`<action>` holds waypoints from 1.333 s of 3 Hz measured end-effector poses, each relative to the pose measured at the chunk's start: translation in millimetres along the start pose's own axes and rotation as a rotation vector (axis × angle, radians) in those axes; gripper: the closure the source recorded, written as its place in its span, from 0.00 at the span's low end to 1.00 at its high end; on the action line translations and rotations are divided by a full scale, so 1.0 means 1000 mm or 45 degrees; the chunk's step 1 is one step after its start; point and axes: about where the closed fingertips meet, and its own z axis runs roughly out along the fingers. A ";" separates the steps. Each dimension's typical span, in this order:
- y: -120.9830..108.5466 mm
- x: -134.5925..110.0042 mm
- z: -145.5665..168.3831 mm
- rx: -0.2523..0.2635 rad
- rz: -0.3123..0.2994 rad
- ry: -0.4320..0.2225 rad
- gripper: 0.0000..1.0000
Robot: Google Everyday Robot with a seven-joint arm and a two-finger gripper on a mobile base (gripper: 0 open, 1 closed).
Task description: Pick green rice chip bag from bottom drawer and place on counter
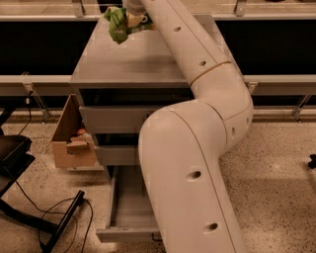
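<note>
The green rice chip bag (117, 23) is crinkled and hangs from my gripper (130, 14) over the far left part of the counter (128, 64). I cannot tell whether the bag touches the surface. The gripper is at the top of the view, at the end of my white arm (197, 148), and is opening at the bag's upper part. The bottom drawer (124, 207) is pulled out, and the part of its grey inside that shows holds nothing. My arm hides its right half.
The two upper drawers (111, 118) are shut and partly behind my arm. An open cardboard box (74, 136) stands on the floor left of the cabinet. A black chair base and cables (49, 217) lie at the lower left. A rail runs behind the cabinet.
</note>
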 end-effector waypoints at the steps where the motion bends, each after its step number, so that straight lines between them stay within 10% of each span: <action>1: -0.001 0.000 -0.001 0.003 0.001 0.000 0.55; 4: 0.000 0.000 -0.001 0.002 0.007 -0.005 0.00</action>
